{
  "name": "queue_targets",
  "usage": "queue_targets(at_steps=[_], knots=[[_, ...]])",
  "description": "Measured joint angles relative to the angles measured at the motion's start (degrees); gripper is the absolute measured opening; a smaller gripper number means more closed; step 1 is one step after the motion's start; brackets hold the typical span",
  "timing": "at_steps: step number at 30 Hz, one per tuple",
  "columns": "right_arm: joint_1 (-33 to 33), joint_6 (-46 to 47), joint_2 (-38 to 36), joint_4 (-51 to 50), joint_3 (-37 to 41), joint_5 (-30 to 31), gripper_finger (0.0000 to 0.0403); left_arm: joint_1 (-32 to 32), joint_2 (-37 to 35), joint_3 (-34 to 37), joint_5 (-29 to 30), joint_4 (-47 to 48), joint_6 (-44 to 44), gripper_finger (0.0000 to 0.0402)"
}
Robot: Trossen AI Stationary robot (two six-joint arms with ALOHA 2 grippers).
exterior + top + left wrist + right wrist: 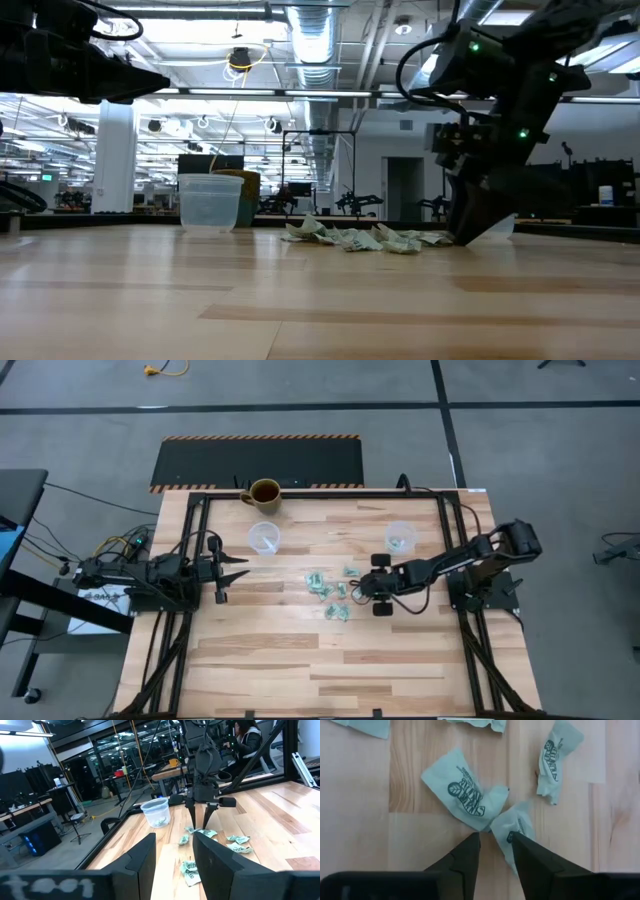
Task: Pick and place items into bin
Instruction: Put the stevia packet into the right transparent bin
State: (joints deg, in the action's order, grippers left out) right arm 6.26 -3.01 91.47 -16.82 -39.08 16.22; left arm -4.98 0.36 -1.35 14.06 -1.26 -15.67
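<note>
In the high view the right hand point(362, 588) is hanging over the wrapped pieces point(330, 592) on the tabletop point(400, 660), and in its wrist view its slightly open fingers point(465, 855) are straddling one wrapper point(512, 832), so it should be closing on that one only, while the open left hand point(240, 568) is waiting apart.

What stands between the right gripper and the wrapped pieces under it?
Nothing visible. The right gripper is open directly over two touching wrapped pieces, with other wrapped pieces around them.
</note>
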Motion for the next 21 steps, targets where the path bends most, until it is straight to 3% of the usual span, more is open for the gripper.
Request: queue_targets(at_steps=[10,21], knots=[[-0.1,0.0,-2.0,-3.1,0.3,0.1,0.0009,0.0,0.0,0.0,0.0,0.0,0.4,0.0121],[0.1,1.5,-2.0,-3.1,0.2,0.1,0.0004,0.0,0.0,0.0,0.0,0.0,0.1,0.0121]])
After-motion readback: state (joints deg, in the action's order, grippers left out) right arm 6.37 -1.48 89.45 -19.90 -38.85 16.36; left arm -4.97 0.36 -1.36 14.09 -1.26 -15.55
